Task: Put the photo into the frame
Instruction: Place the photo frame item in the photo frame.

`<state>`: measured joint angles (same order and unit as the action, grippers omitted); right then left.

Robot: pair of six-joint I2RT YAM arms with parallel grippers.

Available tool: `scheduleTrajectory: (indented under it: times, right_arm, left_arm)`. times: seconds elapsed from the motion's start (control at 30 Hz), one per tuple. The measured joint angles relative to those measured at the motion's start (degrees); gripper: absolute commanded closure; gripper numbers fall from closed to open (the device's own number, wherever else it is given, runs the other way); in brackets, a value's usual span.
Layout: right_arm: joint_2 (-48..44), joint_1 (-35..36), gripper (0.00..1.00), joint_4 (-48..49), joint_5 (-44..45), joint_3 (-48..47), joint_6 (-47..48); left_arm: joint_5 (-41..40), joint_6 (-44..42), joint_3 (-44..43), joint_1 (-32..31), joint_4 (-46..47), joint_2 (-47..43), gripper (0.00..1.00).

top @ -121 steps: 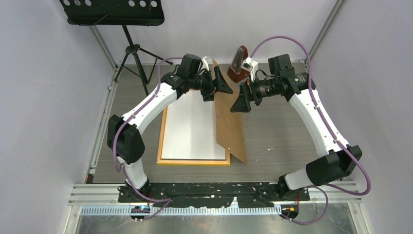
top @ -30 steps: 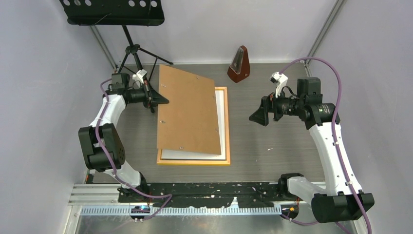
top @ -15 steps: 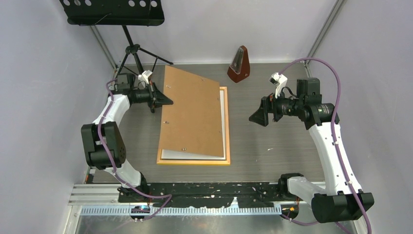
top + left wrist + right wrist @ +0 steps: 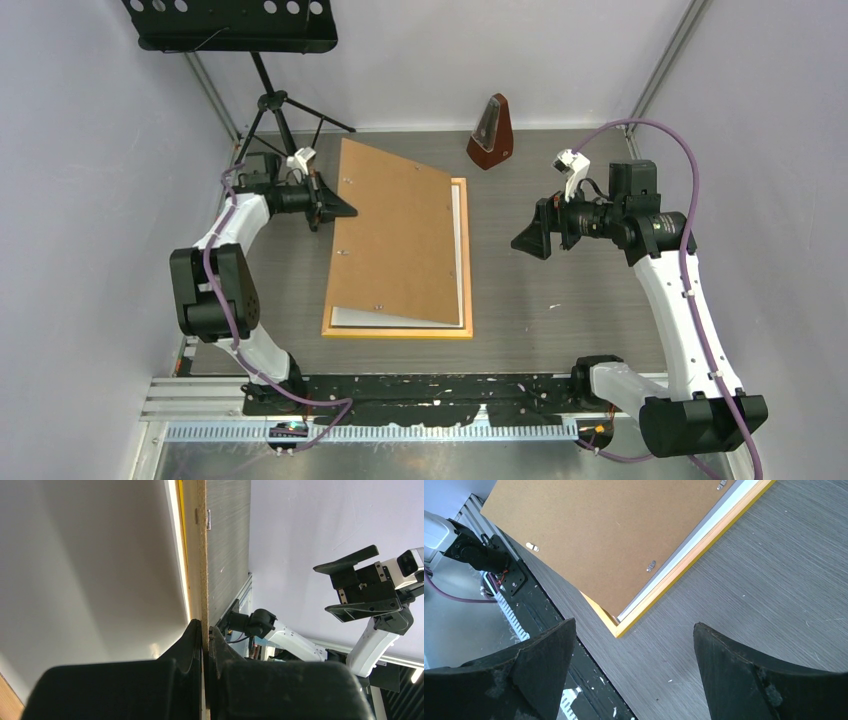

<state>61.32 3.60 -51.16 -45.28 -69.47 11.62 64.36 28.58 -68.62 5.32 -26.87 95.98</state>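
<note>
The left end effector (image 4: 345, 210) is clamped shut on the left edge of the brown fibreboard backing board (image 4: 395, 240). The board lies skewed over the frame (image 4: 400, 332). The frame lies flat at the middle of the worktop (image 4: 560, 290), with a white sheet (image 4: 461, 250) showing inside it along its right and near sides. The right end effector (image 4: 520, 243) hangs well to the right of the frame, its fingers spread wide and holding nothing. A metronome (image 4: 490, 130) stands at the far edge.

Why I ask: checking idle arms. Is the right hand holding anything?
No, the right hand stands wide open with nothing in it.
</note>
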Motion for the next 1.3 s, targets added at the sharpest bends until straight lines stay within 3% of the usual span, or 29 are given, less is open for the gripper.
scheduleTrajectory:
  times: [1.3]
  right_arm:
    - [-0.17, -0.42, 0.07, 0.15, 0.00, 0.70, 0.00]
  left_arm:
    - [-0.02, 1.20, -0.68, -1.99, 1.36, 3.82, 1.00]
